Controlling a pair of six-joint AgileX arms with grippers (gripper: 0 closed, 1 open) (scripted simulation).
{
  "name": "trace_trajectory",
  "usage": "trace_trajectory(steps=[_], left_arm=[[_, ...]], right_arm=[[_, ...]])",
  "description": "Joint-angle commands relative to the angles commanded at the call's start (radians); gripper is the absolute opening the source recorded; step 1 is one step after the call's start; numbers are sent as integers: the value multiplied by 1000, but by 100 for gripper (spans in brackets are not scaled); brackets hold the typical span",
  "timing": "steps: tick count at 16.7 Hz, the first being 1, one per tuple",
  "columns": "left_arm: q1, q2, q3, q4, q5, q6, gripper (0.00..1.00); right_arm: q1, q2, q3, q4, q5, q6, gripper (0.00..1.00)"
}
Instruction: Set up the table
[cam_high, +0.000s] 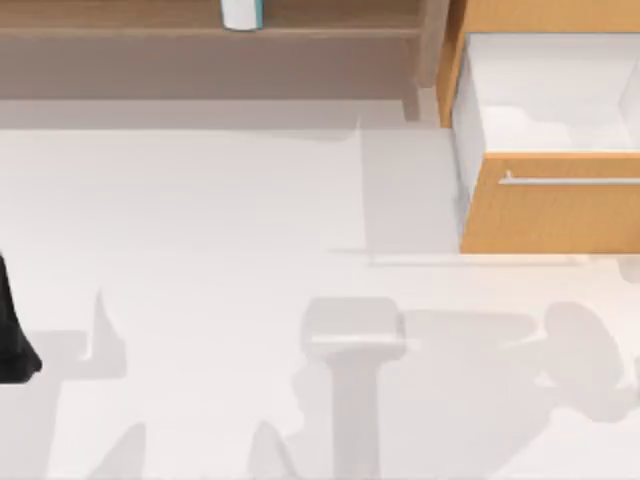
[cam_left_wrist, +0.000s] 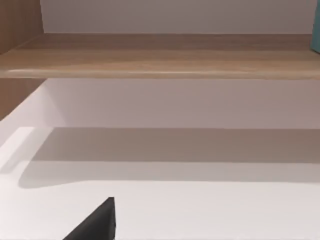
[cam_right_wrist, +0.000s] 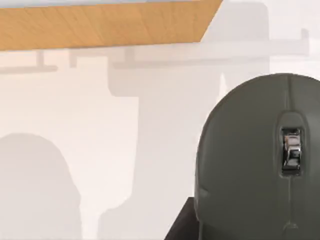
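Note:
The table (cam_high: 200, 220) is a wide plain white surface that also shows in the left wrist view (cam_left_wrist: 200, 210) and the right wrist view (cam_right_wrist: 150, 150). A dark grey computer mouse (cam_right_wrist: 255, 160) with a silver scroll wheel hangs close under the right wrist camera, and its rounded shadow falls apart from it on the table. My right gripper (cam_right_wrist: 235, 222) is shut on it, one black finger (cam_right_wrist: 181, 226) showing beside the mouse. My left arm (cam_high: 12, 335) is parked at the table's left edge, with a black part of its gripper (cam_left_wrist: 95, 225) low over the table.
A brown wooden shelf (cam_high: 150, 30) runs along the back with a white and teal container (cam_high: 241, 12) on it. At the back right stands an orange-wood drawer unit (cam_high: 550, 215), pulled open, with a metal bar handle (cam_high: 570, 181). Arm shadows cross the front right of the table.

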Motion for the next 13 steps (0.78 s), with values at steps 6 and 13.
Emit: trace_trajectory(steps=[6,13], left_arm=[[0,0,0,0,0,0,100],[0,0,0,0,0,0,100]], right_arm=[[-61,-185,-370,-3,-12,-88,0],[-83,-257,-566,-13,-21,-130,0]])
